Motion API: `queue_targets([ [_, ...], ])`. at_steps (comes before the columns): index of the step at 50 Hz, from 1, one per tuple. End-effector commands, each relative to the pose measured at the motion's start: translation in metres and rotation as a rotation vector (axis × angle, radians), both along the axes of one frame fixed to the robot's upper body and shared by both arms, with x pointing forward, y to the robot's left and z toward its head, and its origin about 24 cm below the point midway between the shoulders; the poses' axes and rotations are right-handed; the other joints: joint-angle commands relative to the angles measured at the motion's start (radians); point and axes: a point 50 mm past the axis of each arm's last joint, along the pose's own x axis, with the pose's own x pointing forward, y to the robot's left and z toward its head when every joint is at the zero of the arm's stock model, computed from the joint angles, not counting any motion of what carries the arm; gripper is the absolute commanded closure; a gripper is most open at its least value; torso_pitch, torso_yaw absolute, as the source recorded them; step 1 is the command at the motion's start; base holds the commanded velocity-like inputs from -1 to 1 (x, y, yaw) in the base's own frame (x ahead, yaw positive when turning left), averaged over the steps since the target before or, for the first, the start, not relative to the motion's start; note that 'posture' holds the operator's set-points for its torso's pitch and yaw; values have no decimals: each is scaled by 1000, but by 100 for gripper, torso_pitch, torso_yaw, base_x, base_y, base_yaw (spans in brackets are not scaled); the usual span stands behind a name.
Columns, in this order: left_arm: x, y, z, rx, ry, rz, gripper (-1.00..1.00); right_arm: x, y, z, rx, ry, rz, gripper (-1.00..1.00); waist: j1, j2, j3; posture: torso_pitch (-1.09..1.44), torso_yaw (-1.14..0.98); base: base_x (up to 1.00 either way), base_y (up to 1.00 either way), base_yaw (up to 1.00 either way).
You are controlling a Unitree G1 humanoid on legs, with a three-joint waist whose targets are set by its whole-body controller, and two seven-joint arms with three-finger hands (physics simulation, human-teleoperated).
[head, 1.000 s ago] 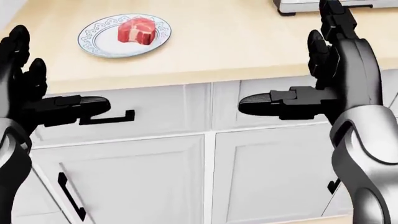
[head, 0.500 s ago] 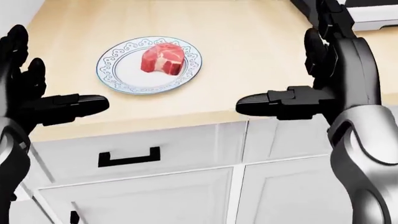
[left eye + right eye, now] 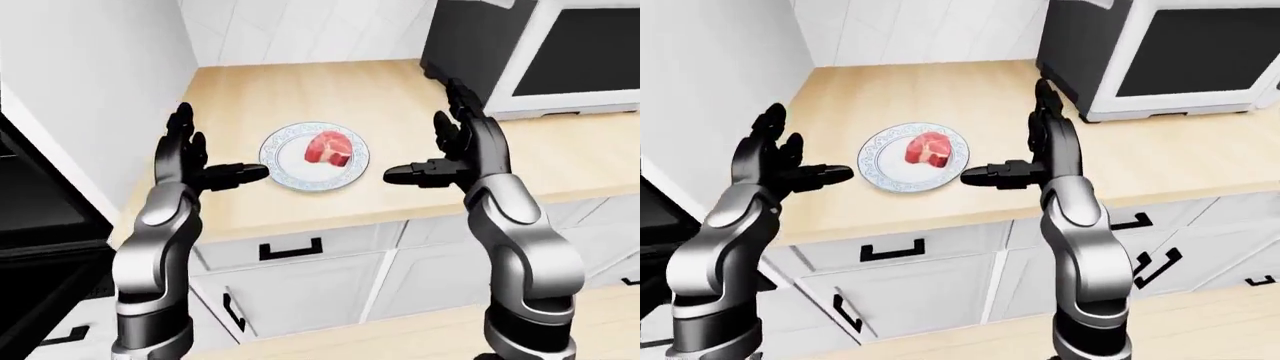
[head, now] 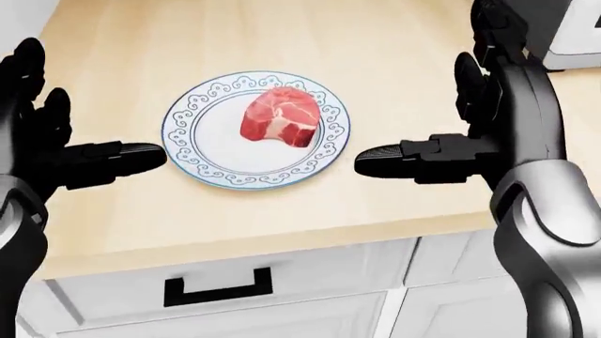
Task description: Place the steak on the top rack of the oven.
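In your head view, the steak lies on the white plate with the blue scroll rim, a little right of the plate's middle, on the light wood desk. Your left hand stands at the view's left, its fingers spread wide, one pointing at the plate's left rim without touching it. Your right hand stands at the right, equally open, with one finger reaching toward the plate's right rim and stopping just beside it. Neither hand holds anything. A black drawer handle shows below the desk edge.

In your left-eye view, the plate sits between both raised hands, near the desk's lower edge. A toaster oven with a dark glass door stands at the upper right, well apart from the plate. A black appliance fills the left edge beside the desk.

In your right-eye view, white cabinet doors with black handles run under the desk, and a white tiled wall rises behind it.
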Motion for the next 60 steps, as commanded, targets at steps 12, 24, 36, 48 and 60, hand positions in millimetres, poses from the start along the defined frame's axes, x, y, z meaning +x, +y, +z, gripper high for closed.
queue_targets([
  [12, -2, -5, 19, 9, -91, -19, -100, -4, 0, 16, -6, -88, 3, -100, -5, 28, -56, 0, 0, 0, 0, 0],
  [24, -3, -3, 15, 7, -86, -12, -100, -3, 0, 13, -21, -86, -4, -100, -8, 46, -61, 0, 0, -4, 0, 31],
  [36, -3, -2, 11, 4, -85, -18, -100, 1, 3, 12, -71, -67, -5, -100, -2, 14, -28, 0, 0, -12, 0, 47],
  [48, -1, -4, 16, 3, -90, -23, -100, 37, 16, 32, -137, -44, 69, -100, -24, 58, -41, 0, 0, 0, 0, 0],
  [60, -1, -4, 12, 1, -85, -23, -100, 75, 35, 35, -172, -23, 129, -100, -16, 47, -53, 0, 0, 0, 0, 0],
])
